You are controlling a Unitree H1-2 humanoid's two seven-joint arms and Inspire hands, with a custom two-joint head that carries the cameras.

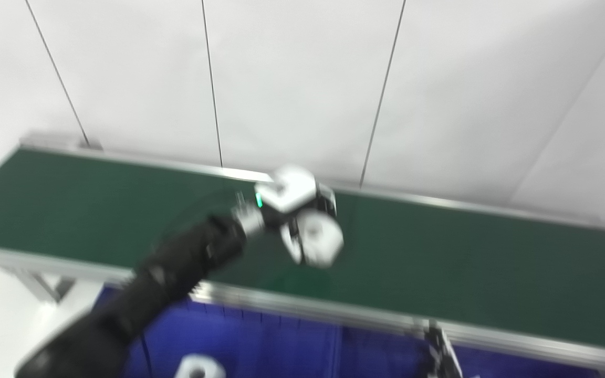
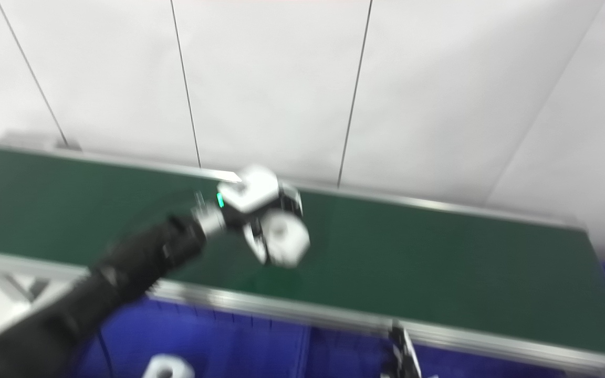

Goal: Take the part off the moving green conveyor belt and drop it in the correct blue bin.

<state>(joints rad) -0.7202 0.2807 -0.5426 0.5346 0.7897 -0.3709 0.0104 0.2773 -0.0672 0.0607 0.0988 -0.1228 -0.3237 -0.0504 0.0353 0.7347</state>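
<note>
Left robot hand point(image 1: 294, 202), at the end of a dark arm point(image 1: 176, 273) entering from lower left, is poised over the middle of the green belt point(image 1: 465, 262). A white, rounded part point(image 1: 315, 240) sits directly beneath the palm, touching it; the fingers appear curled about the part, though blur hides the exact contact. Judged from this, the part is being carried clear of the belt, the hand holding it from above so that it can be let fall once over a bin.

Below the hand, on the near side of the belt's metal rail, lie the blue bins point(image 1: 260, 341); a divider between two compartments shows just below and right of the hand. A second white piece point(image 1: 197, 367) rests in the compartment below and left of the hand, probably a part sorted already.

Far below and right of the left hand, only a dark sliver of the right robot hand point(image 1: 441, 354) shows at the frame's edge; whether it is spread or closed cannot be told.
</note>
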